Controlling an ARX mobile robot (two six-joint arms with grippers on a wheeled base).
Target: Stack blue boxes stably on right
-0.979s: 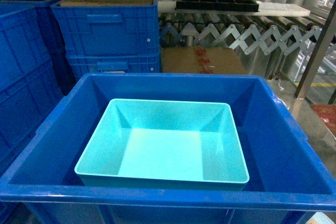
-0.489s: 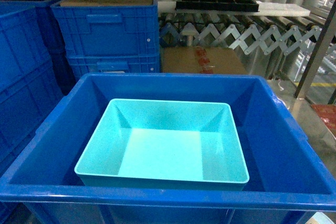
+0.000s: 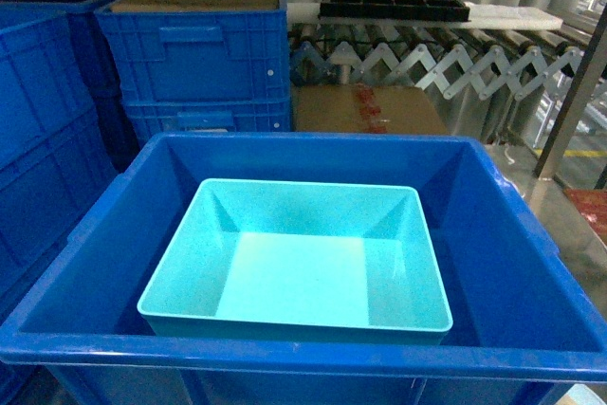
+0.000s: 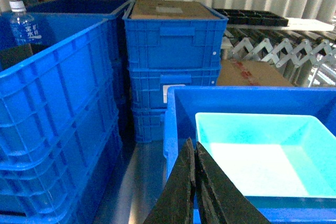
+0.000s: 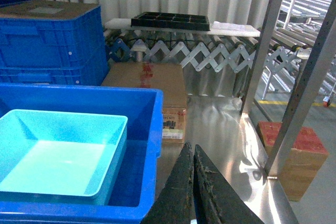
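Observation:
A light turquoise blue box [image 3: 299,258] sits empty and upright inside a large dark blue bin [image 3: 517,263] just in front of me. The left wrist view shows the same blue box [image 4: 262,153] to the right of my left gripper [image 4: 193,144], which is shut with nothing in it, over the bin's left wall. My right gripper [image 5: 191,149] is shut and empty too, outside the bin's right wall [image 5: 152,145], with the blue box [image 5: 63,150] at its left. Neither gripper shows in the head view.
Stacked dark blue ribbed crates [image 3: 194,59] stand at the back left, more crates [image 4: 52,119] close on the left. A cardboard box [image 3: 365,111] and a roller conveyor [image 3: 446,54] lie behind. A metal post [image 5: 302,87] and a red-topped carton [image 5: 294,153] are on the right.
The whole head view has shifted very slightly; the turquoise box and the bin keep their places relative to each other.

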